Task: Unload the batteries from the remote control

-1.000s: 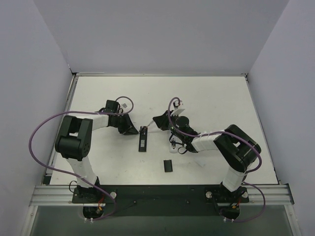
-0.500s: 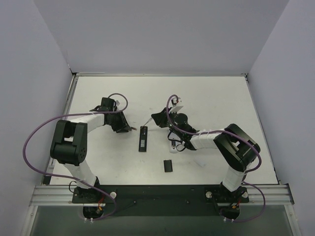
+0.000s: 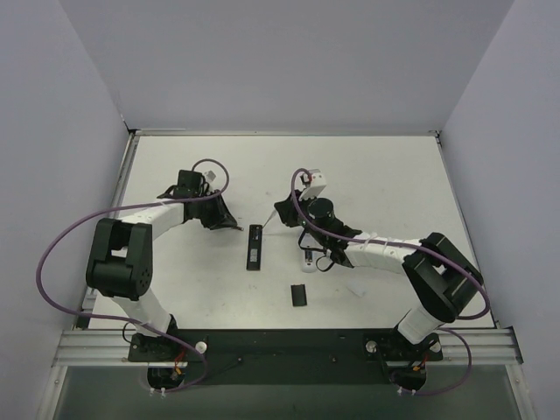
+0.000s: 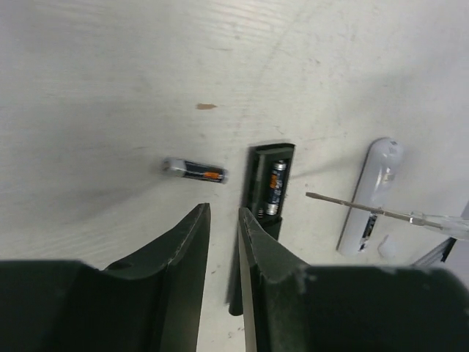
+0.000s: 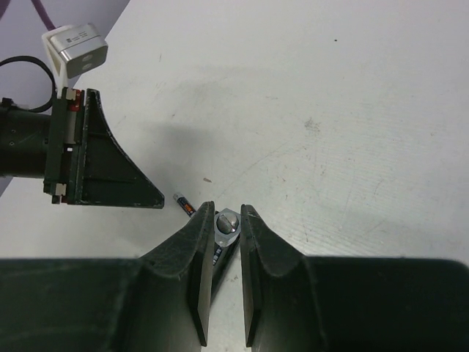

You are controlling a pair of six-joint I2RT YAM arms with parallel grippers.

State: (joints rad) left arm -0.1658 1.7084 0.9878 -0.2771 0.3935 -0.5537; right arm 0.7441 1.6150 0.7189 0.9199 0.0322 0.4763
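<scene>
Beside the slim black remote point(image 4: 253, 183) lay one tiny dark battery point(image 4: 194, 170); a second battery point(image 4: 276, 187) sat inside. The left gripper point(image 4: 223, 214) gaped slightly, empty; the right gripper point(image 5: 227, 213) pinched a thin pale stick point(image 4: 366, 211), which could slip while prying and fling the cell.

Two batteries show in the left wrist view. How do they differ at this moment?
Place: the loose battery lies on the bare table beside the black remote, while the seated battery sits in that remote's open compartment. Pose: the loose battery lies roughly crosswise to the remote, while the seated battery runs along its length. Both are slim dark cylinders with orange markings.
</scene>
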